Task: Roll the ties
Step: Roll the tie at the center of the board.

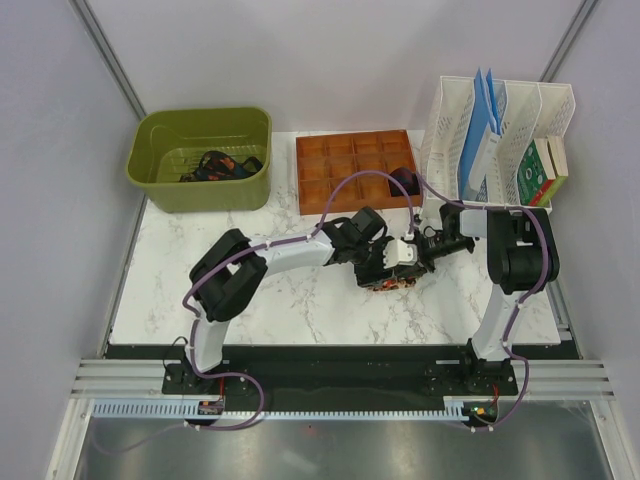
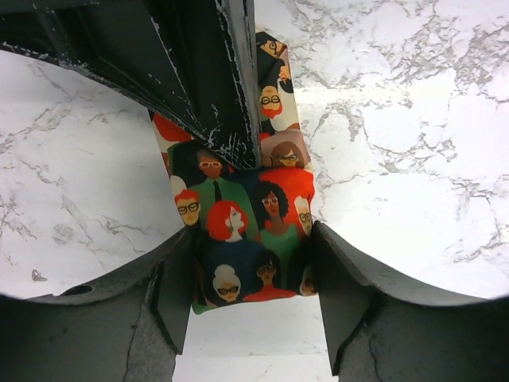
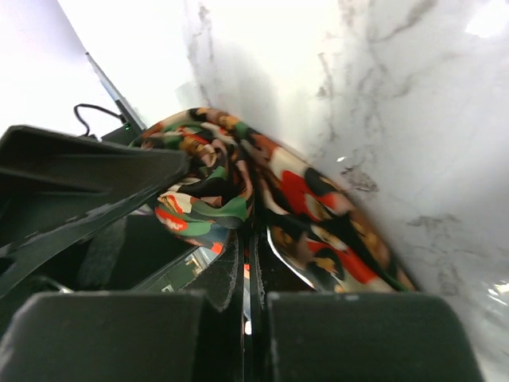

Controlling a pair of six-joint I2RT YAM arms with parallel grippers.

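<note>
Left gripper: fingers open around both long edges of the face-print tie.
Right gripper: fingers pressed together, pinching the same tie's bunched fabric.
Face-print tie: lying mid-way across the marble table, where both grippers meet.
Dark ties: tangled in the green bin, far left.

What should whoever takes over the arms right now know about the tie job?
The left gripper is open across the patterned tie, mid-table.
The right gripper is pinched shut on the same tie, which looks partly rolled.
More ties lie loose in the green bin.
One dark roll sits in the brown tray.
Left to do: finish this roll, then the bin's ties.
</note>
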